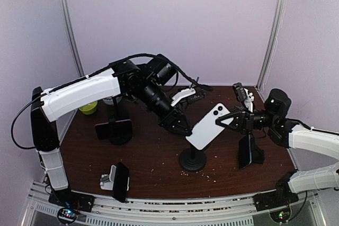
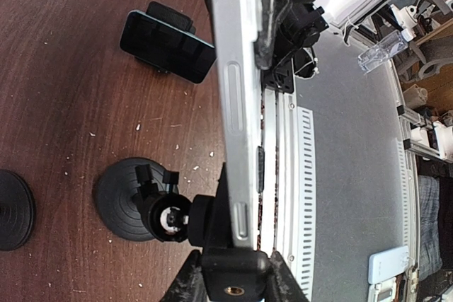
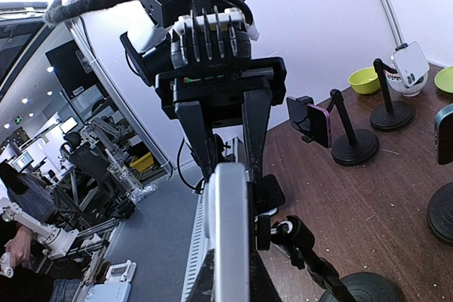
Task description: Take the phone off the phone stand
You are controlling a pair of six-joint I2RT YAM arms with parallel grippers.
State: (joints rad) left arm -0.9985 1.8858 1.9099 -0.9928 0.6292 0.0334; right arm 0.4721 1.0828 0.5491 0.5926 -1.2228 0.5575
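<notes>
— Jaws first: what do we make of them?
— We see the left gripper (image 1: 181, 127) clenched on the stand (image 1: 192, 160). From its own wrist camera, a black finger (image 2: 185, 284) sits on each side of the stand's clamp block, right where the phone's lower end is seated.
— And the other?
— We read the right gripper (image 1: 226, 121) as closed on the phone (image 1: 207, 125), pinching its upper right edge. The left wrist view shows it astride the far end of the silver edge. From the right wrist camera the phone's edge fills the near view and we cannot make out the pads. So contact there is probably, not certainly, on both faces.
— Where is the phone, then?
— Not yet off. We find it in the stand's clamp, white back up and tilted. It is held above the round base, which rests near the middle of the brown table (image 1: 153, 146).
— Anything around it?
— We count three more on stands: a dark phone (image 1: 113, 129) to the left, a near phone (image 1: 121, 181) at the front edge, and a side phone (image 1: 246, 152) just right of the base. A green bowl (image 1: 88, 108) sits at the far left, and pale crumbs (image 1: 153, 170) are scattered over the wood.
</notes>
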